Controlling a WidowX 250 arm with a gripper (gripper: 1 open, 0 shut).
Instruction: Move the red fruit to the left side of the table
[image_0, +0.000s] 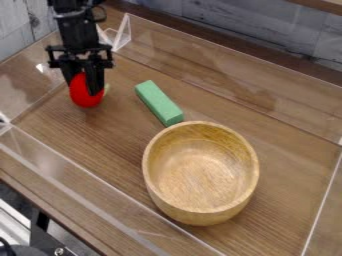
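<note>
Fruit (86, 92): small, glossy, bright red

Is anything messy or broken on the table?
Nothing stands out. The wooden bowl sits upright and empty, the green block lies flat, and the gripper has lowered the red fruit to the table. No spills or damage show.

The red fruit (86, 92) is small, glossy and bright red — rounded, strawberry-like — and it sits low at the worktop's surface in the far-left part, its upper half hidden between dark fingers so only the lower bulge shows clearly. The worktop (94, 150) is brown wood-grain, edged by low clear acrylic walls — the fruit lies near the left wall.
</note>
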